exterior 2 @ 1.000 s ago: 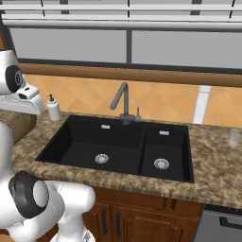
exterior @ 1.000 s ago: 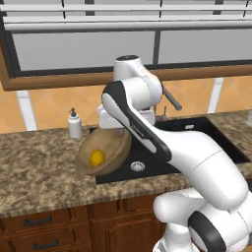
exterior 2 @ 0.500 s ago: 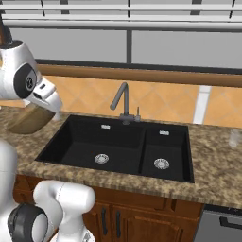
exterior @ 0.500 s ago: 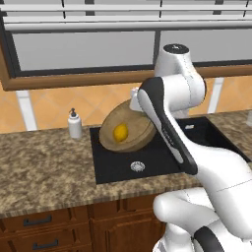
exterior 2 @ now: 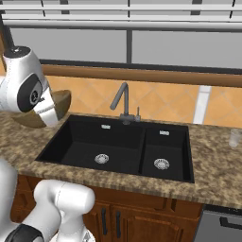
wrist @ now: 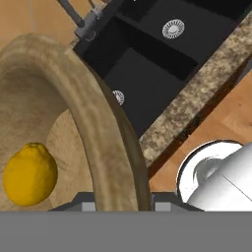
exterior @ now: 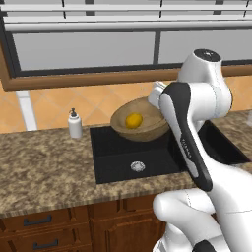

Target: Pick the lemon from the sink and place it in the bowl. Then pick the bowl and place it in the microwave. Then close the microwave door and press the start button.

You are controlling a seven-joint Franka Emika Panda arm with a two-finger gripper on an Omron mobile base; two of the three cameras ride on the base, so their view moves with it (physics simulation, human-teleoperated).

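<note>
Wooden bowl (exterior: 140, 120) lifted above the black sink (exterior: 147, 157), tilted toward the camera, lemon (exterior: 133, 120) resting inside it, gripper (wrist: 120, 204) clamped on the bowl's thick rim, soap dispenser (exterior: 75, 124) on the granite counter (exterior: 44, 162), faucet (exterior 2: 121, 101) behind the basin

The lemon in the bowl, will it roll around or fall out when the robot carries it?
The lemon is round and smooth, so it will probably roll a bit. The wooden bowl looks tilted in the gripper, which pinches its rim, so the fruit likely slides to the low side. The bowl's thick, raised rim should probably keep it inside.
</note>
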